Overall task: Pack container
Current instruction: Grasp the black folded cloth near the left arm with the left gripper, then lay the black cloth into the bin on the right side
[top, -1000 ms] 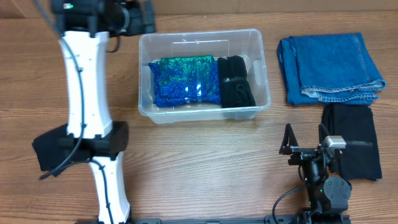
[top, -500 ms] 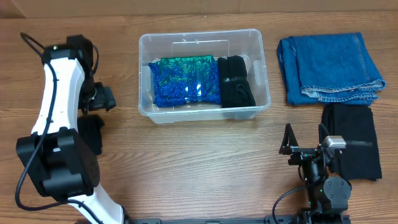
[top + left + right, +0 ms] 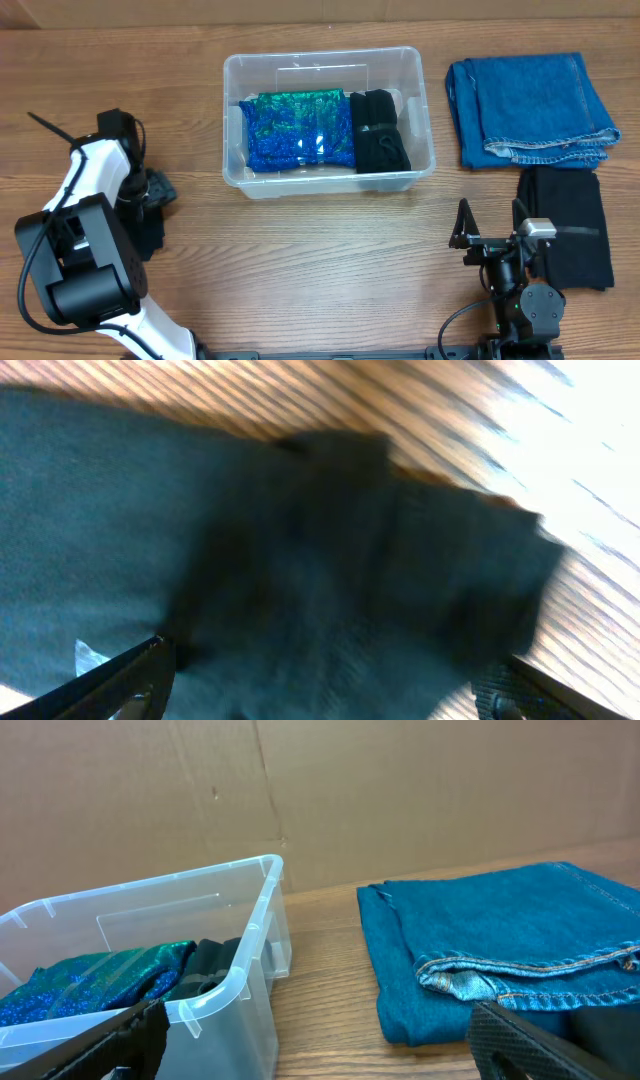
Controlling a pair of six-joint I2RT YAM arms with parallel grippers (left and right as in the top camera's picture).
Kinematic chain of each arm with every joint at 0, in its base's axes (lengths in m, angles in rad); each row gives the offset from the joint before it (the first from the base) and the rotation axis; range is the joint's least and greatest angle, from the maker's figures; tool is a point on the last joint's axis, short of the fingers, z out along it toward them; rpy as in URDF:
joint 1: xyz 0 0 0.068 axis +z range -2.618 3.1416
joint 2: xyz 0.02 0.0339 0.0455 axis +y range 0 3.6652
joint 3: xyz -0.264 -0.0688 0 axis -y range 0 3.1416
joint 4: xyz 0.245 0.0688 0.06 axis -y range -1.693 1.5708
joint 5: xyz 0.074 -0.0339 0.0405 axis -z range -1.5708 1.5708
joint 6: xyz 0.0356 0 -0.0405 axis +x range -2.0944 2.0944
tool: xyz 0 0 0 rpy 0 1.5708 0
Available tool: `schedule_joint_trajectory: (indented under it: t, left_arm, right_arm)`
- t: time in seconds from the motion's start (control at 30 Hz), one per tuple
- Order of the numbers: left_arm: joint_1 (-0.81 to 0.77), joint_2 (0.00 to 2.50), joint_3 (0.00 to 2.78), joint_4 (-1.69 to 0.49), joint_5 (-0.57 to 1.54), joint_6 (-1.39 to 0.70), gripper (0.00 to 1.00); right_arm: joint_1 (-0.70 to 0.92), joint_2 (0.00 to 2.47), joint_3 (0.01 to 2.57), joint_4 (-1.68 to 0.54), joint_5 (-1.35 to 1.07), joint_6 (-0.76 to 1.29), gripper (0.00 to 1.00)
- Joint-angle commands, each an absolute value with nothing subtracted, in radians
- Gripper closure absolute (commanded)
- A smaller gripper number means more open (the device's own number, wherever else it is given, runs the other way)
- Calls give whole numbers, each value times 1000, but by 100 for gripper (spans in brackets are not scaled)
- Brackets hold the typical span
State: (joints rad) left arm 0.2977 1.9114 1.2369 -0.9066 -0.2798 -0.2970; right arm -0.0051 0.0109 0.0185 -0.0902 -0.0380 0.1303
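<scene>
Wood-grain tabletop (image 3: 320, 260) runs under everything, with a brown cardboard wall (image 3: 400, 790) behind it. We see the left arm (image 3: 88, 170) folded low at the table's left edge, its left gripper (image 3: 330, 695) pointing down over a black cloth (image 3: 300, 560). The wrist view is blurred, yet both fingers sit wide apart at the lower corners with nothing pinched between them. The right gripper (image 3: 490, 222) rests near the front right, jaws spread and empty, just beside a second black garment (image 3: 565, 225). The container (image 3: 330, 182) stands at the middle back; inside lie a blue-green sparkly fabric (image 3: 298, 130) and, touching its right side, a black folded item (image 3: 378, 130). Folded jeans (image 3: 530, 108) lie to its right — apart from the bin.
</scene>
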Motion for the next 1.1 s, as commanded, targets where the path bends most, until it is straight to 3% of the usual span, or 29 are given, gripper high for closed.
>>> schedule_joint_trajectory:
  t: [0.0,0.17,0.2,0.23,0.4,0.6,0.77,0.97,1.07]
  left_arm:
    - [327,1896,1213,-886,-269,-318,17]
    - [327,1896,1213,-860,-242,-317,75]
    - [327,1896,1213,-859,-218,-313,91]
    - [327,1896,1213,-859,-207,-310,96]
    - [326,1896,1381,-955,3,-234,96]
    - [298,1896,1871,-1209,24,-201,96]
    - [229,1896,2134,-1260,113,-150,96]
    - [-45,1896,2335,-1207,105,250,96]
    - [-244,1896,2335,-1188,101,570,96]
  right_arm:
    - [-8,3,8,-82,-39,130,0]
    - [-8,3,8,-82,-39,130,0]
    - [-8,3,8,-82,-39,130,0]
    - [-8,3,8,-82,-39,130,0]
    - [-8,3,8,-82,-39,130,0]
    - [-8,3,8,-82,-39,130,0]
    - [-8,3,8,-82,-39,130,0]
    - [-8,3,8,-82,-39,130,0]
    - [-8,3,8,-82,-39,130,0]
